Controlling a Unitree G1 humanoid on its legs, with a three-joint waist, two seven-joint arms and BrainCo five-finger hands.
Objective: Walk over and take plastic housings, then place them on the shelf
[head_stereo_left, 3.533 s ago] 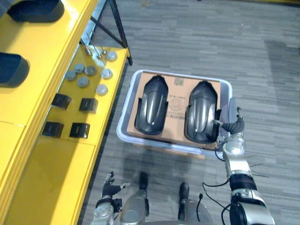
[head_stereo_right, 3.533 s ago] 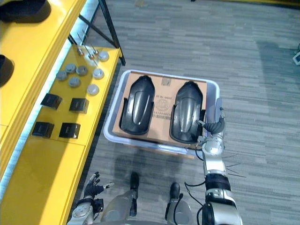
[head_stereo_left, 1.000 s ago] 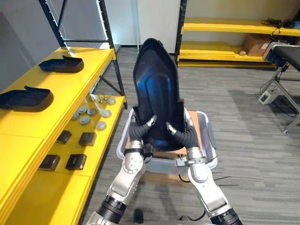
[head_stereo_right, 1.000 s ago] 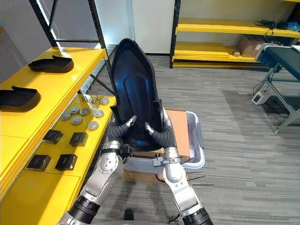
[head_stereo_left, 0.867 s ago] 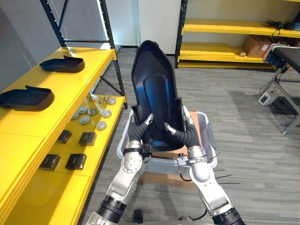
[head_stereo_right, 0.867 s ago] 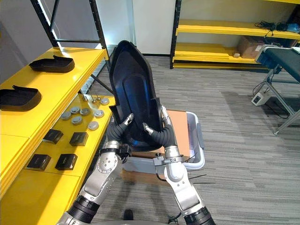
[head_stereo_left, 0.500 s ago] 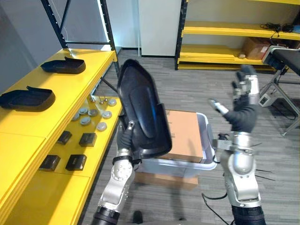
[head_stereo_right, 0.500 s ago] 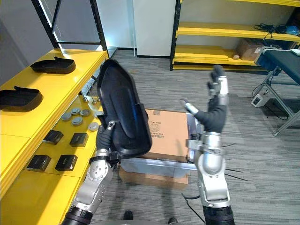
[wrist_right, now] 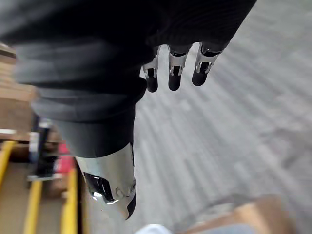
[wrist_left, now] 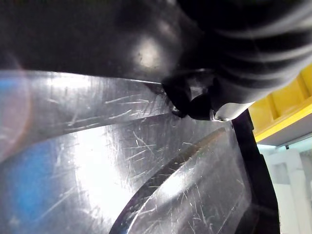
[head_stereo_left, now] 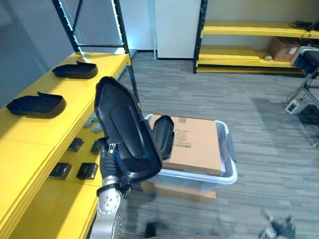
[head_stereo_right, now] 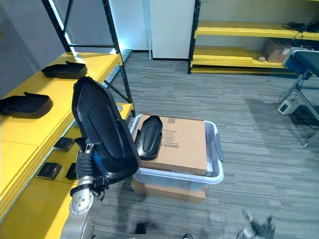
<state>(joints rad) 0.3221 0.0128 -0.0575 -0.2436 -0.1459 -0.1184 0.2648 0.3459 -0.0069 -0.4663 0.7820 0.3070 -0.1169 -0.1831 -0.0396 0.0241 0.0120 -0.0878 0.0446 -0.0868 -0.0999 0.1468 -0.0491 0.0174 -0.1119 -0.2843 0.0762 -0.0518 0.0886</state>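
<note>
1. While the left hand point(head_stereo_left: 109, 158) is clamped on the lower end of a large glossy black plastic housing point(head_stereo_left: 124, 129), that housing hangs tilted in the air, narrow end up. It is just beside the grey plastic tub point(head_stereo_left: 227, 174), between the tub and the long yellow shelf point(head_stereo_left: 30, 139).
2. Seen from the left wrist, a dark fingertip presses on the held housing's shiny, scratched surface.
3. Low down and well apart from the tub, on its side away from the yellow shelf, the right hand point(wrist_right: 176, 68) holds nothing. Its fingers are straight and spread over the floor.
4. Across the top of the tub lies a flat brown cardboard box point(head_stereo_left: 197, 142). A second black housing point(head_stereo_left: 163, 134) rests on it, hollow side up, at the end nearest the yellow shelf.
5. On the shelf's upper level, well apart from the tub, two more black housings lie apart from each other point(head_stereo_left: 76, 69) point(head_stereo_left: 36, 104). Small black blocks point(head_stereo_left: 87, 171) sit on its lower level, nearer the tub.
6. Grey striped carpet point(head_stereo_left: 259, 114) covers the floor around the tub. Beyond the tub, yellow racking with black uprights point(head_stereo_left: 249, 30) runs along the far wall beside a white panel point(head_stereo_left: 174, 25).
</note>
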